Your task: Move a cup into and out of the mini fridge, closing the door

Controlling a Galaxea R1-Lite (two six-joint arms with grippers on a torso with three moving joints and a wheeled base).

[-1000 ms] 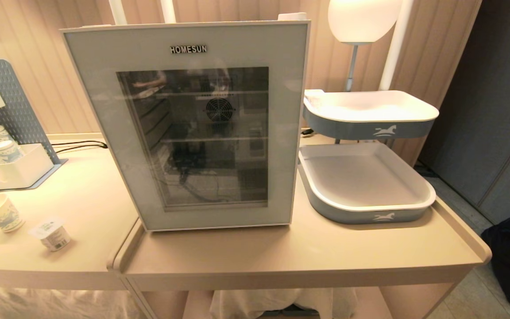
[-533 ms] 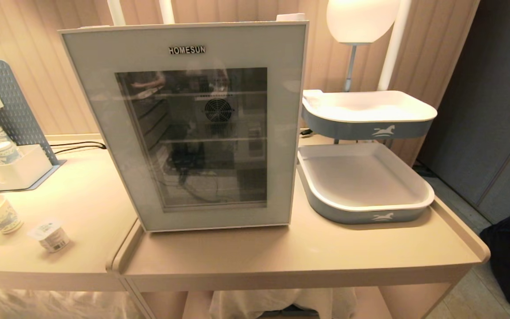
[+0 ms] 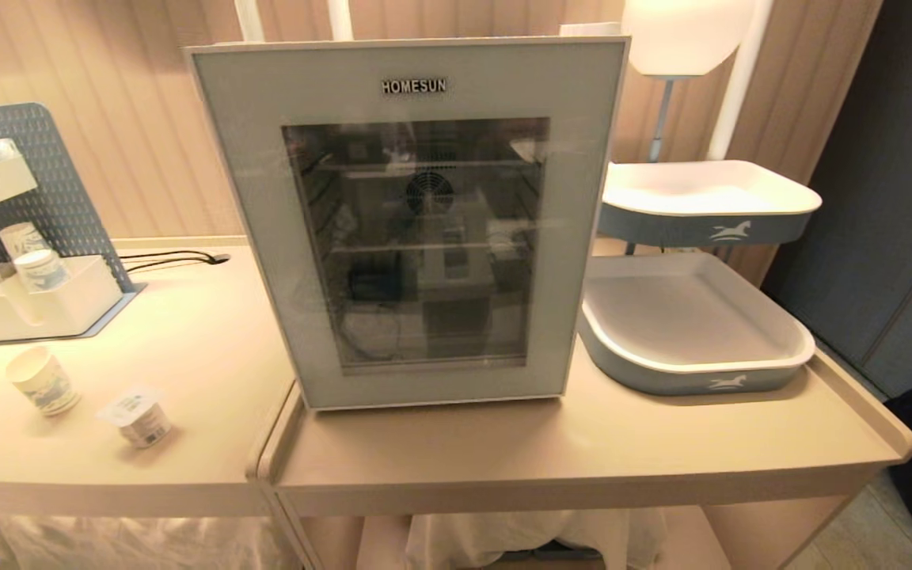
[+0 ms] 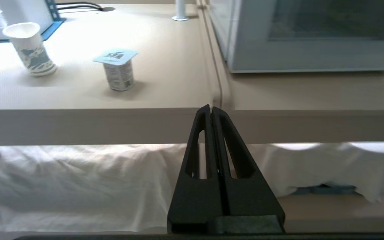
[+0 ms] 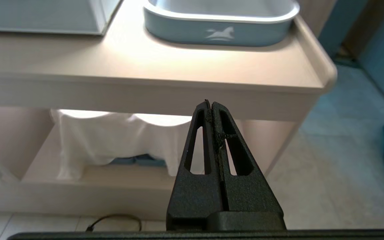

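The mini fridge (image 3: pixel 416 222) stands on the right-hand table, its door (image 3: pixel 266 237) closed, grey-framed with a dark glass window. The cup (image 3: pixel 43 381) stands upright on the left table near the front edge; the left wrist view shows the cup (image 4: pixel 30 48) too. My left gripper (image 4: pixel 211 108) is shut and empty, held low in front of the table edge where the two tables meet. My right gripper (image 5: pixel 211 103) is shut and empty, below the front edge of the right table. Neither arm shows in the head view.
A small plastic pot with foil lid (image 3: pixel 139 418) sits next to the cup. A pegboard organiser (image 3: pixel 24 293) holds more cups at far left. A two-tier blue-and-white tray stand (image 3: pixel 693 317) is right of the fridge. White cloth (image 4: pixel 78 183) lies on the shelf under the tables.
The whole head view has shifted: the fridge, cup and trays now sit further right in the picture, so the camera has turned left. Nothing on the tables has moved.
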